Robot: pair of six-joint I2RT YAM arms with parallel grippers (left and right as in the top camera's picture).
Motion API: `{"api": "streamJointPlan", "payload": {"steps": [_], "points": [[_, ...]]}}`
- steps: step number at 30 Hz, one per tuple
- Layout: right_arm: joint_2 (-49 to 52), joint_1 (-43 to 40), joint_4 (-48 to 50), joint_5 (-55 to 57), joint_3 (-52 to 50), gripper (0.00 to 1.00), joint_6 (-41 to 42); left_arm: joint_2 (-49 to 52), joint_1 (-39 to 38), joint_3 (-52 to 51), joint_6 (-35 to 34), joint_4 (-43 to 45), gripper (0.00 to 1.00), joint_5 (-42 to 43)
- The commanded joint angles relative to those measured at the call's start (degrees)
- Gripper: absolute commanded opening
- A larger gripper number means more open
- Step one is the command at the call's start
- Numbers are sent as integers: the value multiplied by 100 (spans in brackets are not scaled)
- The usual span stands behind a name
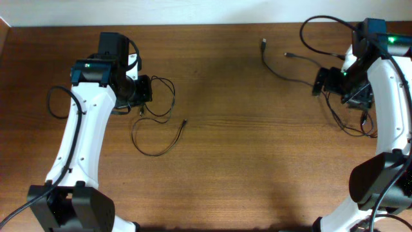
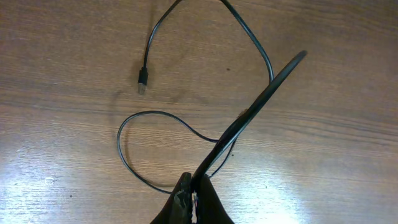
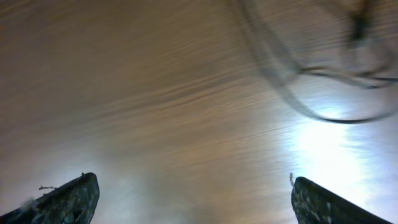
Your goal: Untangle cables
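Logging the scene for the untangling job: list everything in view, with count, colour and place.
left cable: one, black, looped on the table's left half, beside the left arm
right cables: at least two, black, far right, running into a tangle by the right arm
table: one, brown wood, beneath everything
left arm: one, white and black, left side, jaws shut on the left cable
right arm: one, white and black, right side, jaws open, holding nothing

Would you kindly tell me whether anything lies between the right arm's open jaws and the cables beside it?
Nothing visible does. The right gripper hangs open over the table, and the cables lie ahead toward the upper right of its blurred wrist view, with only wood between.
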Motion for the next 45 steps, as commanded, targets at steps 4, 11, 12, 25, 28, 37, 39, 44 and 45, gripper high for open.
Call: {"api": "streamJointPlan", "payload": {"steps": [4,11,12,25,28,37,39,44,45], "points": [[-57,2,-354,-3696,-28,95,-2463,46,-15,319,46,-7,0,1106],[-57,404,-345,-4712,-28,92,-3174,46,-22,1832,514,-446,0,2669],[-57,525,-306,-4859,-28,92,-3270,46,-22,1853,514,-448,0,2822],[-55,2677,1421,-4054,-31,78,-2072,354,-70,721,511,-546,0,1882],[-55,3045,1759,-3088,-31,76,-1469,518,-70,367,511,-127,0,1880],[15,3377,2275,-2026,-31,83,-1021,1355,-70,-120,511,1132,0,1926],[74,3379,2356,-1853,-35,77,-1023,1493,-70,-120,514,1416,0,1923],[608,3423,2717,-1860,-35,70,-1062,2146,-114,-120,514,2094,0,1923],[686,3423,2846,-1858,-35,70,-1064,2227,-111,-120,514,2210,0,1923]]}}
